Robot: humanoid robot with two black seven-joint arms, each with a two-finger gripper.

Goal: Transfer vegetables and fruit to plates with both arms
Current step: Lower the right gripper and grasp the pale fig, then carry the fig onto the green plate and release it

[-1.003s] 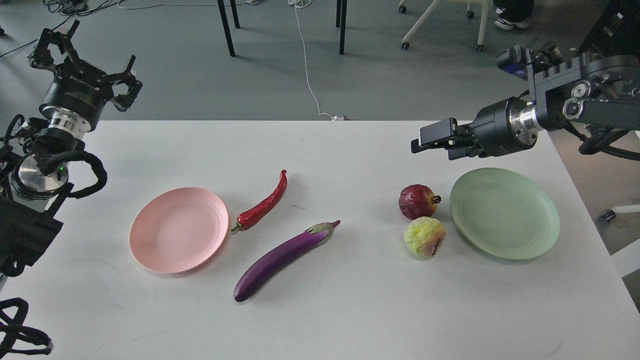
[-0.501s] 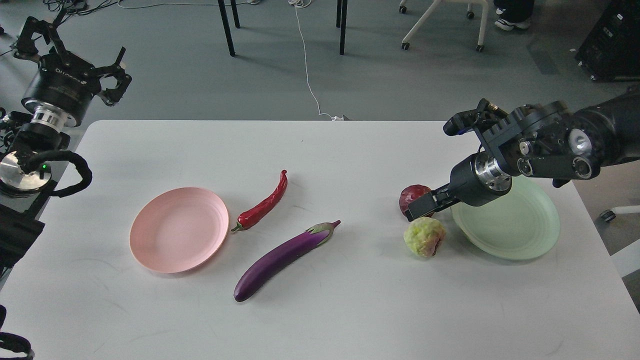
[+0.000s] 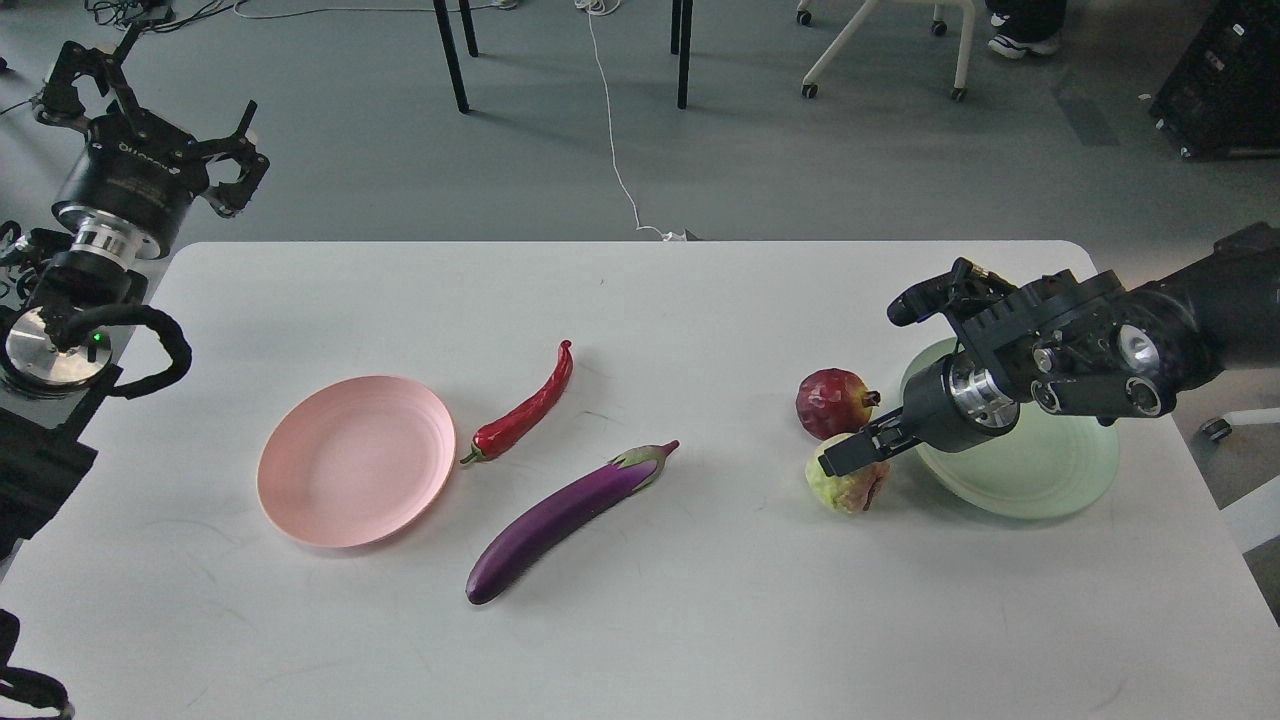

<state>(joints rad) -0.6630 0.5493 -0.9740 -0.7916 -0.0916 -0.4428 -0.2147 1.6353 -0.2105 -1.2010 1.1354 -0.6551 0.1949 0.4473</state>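
A pale pink plate [image 3: 355, 460] lies left of centre, with the red chili pepper [image 3: 525, 410] at its right rim and the purple eggplant [image 3: 560, 520] lying diagonally beside that. The dark red pomegranate [image 3: 830, 400] and the yellow-green fruit [image 3: 842, 490] sit just left of the mint green plate [image 3: 1050, 480]. My right gripper [image 3: 848, 456] points down-left and lies over the top of the yellow-green fruit; its fingers look dark and merged. My left gripper [image 3: 158, 108] is open and empty, raised beyond the table's far left corner.
The white table [image 3: 700, 620] has a far edge near the top third and a right edge just past the mint plate. My right arm [image 3: 1090, 350] hangs over part of that plate. Chair and table legs stand on the floor behind.
My right gripper has swung down from above the table's far right to the pomegranate, then onto the yellow-green fruit. My left gripper has shifted slightly left and back.
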